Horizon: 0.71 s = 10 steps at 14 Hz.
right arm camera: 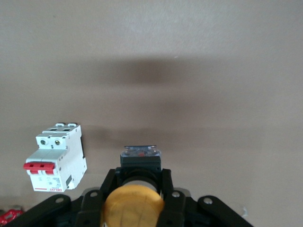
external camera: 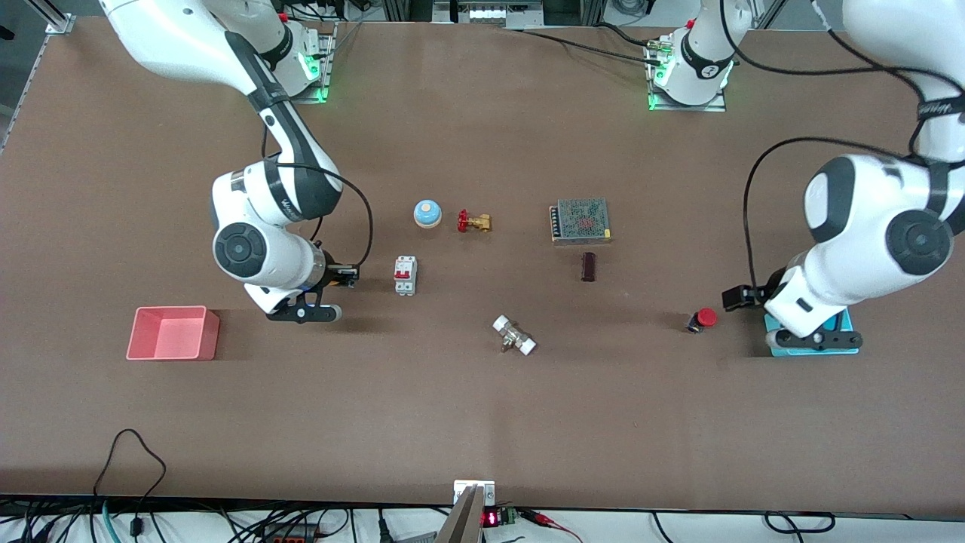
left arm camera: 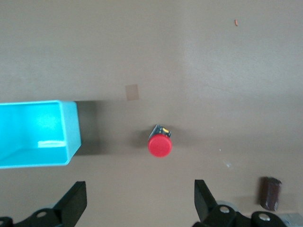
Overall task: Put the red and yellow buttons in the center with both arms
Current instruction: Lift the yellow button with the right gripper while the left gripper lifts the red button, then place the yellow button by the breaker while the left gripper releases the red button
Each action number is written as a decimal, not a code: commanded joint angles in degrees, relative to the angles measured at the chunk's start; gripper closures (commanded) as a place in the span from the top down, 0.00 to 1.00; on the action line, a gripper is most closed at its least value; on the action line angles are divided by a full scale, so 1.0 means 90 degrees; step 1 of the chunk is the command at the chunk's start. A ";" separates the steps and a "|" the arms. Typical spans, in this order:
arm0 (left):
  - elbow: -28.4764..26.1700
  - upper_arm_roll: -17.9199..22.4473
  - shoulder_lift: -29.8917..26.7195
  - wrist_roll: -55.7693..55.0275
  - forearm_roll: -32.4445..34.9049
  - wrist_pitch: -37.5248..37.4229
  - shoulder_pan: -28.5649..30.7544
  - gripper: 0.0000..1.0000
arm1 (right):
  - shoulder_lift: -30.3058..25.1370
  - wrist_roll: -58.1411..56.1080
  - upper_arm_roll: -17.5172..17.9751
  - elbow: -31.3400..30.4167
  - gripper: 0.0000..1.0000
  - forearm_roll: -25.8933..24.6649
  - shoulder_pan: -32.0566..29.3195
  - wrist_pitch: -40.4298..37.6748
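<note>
The red button (external camera: 705, 318) lies on its side on the brown tabletop (external camera: 482, 407), toward the left arm's end, beside the cyan tray (external camera: 846, 323). It also shows in the left wrist view (left arm camera: 160, 145). My left gripper (external camera: 816, 341) hangs over the cyan tray (left arm camera: 38, 135), open and empty (left arm camera: 140, 203). My right gripper (external camera: 305, 311) is over the table between the pink tray and the breaker. It is shut on the yellow button (right arm camera: 134, 205), black body between the fingers (right arm camera: 137, 187). The hand hides this button in the front view.
A pink tray (external camera: 173, 332) sits toward the right arm's end. A white breaker (external camera: 405, 275), blue bell (external camera: 427, 213), brass valve (external camera: 473, 222), mesh power supply (external camera: 580, 221), dark brown block (external camera: 589, 266) and white fitting (external camera: 514, 335) lie around the table's middle.
</note>
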 commanded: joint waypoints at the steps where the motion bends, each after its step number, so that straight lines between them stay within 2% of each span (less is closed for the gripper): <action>1: -0.0157 0.0022 -0.0607 -0.0014 -0.0108 -0.0435 0.0066 1.00 | 0.0081 0.0374 -0.0048 -0.0064 0.05 -0.0040 0.0198 0.0184; 4: -0.0157 0.0022 -0.1145 -0.0004 -0.0098 -0.1079 0.0193 1.00 | 0.0267 0.0394 -0.0068 -0.0064 0.05 -0.0040 0.0199 0.0379; 7: -0.0157 -0.0046 -0.1604 0.0054 -0.0098 -0.1373 0.0339 1.00 | 0.0442 0.0394 -0.0068 -0.0064 0.06 -0.0050 0.0228 0.0457; 10: -0.0157 -0.0037 -0.2024 0.0025 -0.0098 -0.1549 0.0349 1.00 | 0.0667 0.0394 -0.0078 -0.0064 0.06 -0.0361 0.0228 0.0575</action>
